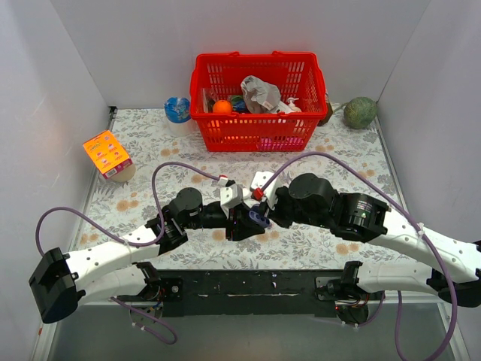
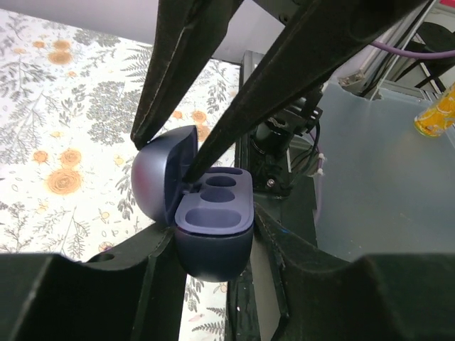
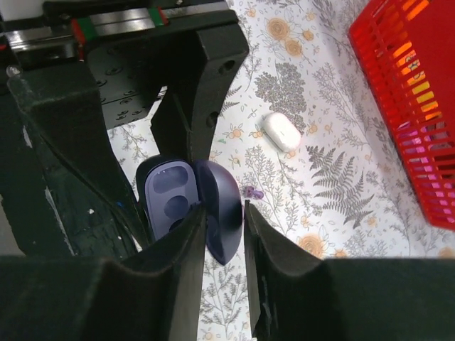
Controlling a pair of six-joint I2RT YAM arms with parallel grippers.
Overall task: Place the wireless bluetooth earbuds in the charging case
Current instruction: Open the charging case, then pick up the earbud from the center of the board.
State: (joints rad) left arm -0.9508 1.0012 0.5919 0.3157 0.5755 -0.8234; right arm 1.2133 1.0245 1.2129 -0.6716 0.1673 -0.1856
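Note:
The charging case (image 2: 213,234) is a dark bluish-purple shell, held high over the mat near the table's front middle (image 1: 258,218). Its lid stands open and both wells (image 3: 170,199) are empty. My left gripper (image 2: 213,252) is shut on the case's base. My right gripper (image 3: 224,209) straddles the open lid (image 3: 226,213), one finger inside and one outside, opening. One tiny purple earbud (image 3: 252,192) lies on the mat just beyond the lid. A small glossy white oval pod (image 3: 281,131) lies farther out on the mat.
A red basket (image 1: 259,90) full of items stands at the back middle, its wall also in the right wrist view (image 3: 412,106). A blue-white cup (image 1: 178,110), an orange box (image 1: 107,154) and a green ball (image 1: 361,113) sit around the mat's edges.

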